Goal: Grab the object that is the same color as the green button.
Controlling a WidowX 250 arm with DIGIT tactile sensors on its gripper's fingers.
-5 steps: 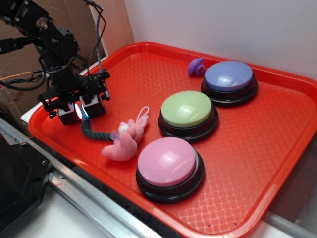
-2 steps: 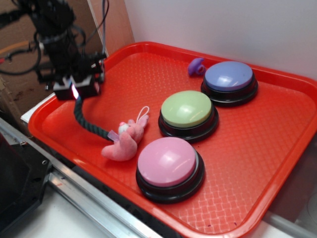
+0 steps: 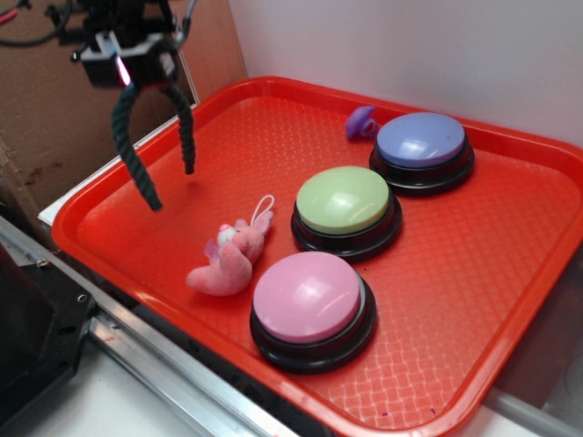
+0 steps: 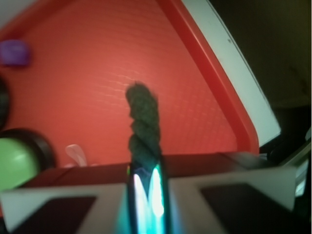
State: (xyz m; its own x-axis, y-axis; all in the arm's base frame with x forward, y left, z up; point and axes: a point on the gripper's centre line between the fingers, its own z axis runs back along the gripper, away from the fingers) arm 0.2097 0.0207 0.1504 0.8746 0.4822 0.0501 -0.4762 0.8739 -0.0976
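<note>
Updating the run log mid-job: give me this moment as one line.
gripper: shut on green rope | rope: lifted, both ends hanging clear of red tray | green button: untouched on tray | phase: grasp done

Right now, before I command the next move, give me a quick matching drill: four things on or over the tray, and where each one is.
Things:
1. green rope
2. pink plush toy
3. green button
4. small purple item

Places:
A. between the other two buttons
B. lying on the tray, left of the pink button
C. hanging from the pincer, clear of the tray
D. at the far rim, beside the purple button

Pairs: 1-C, 2-B, 3-A, 4-D
</note>
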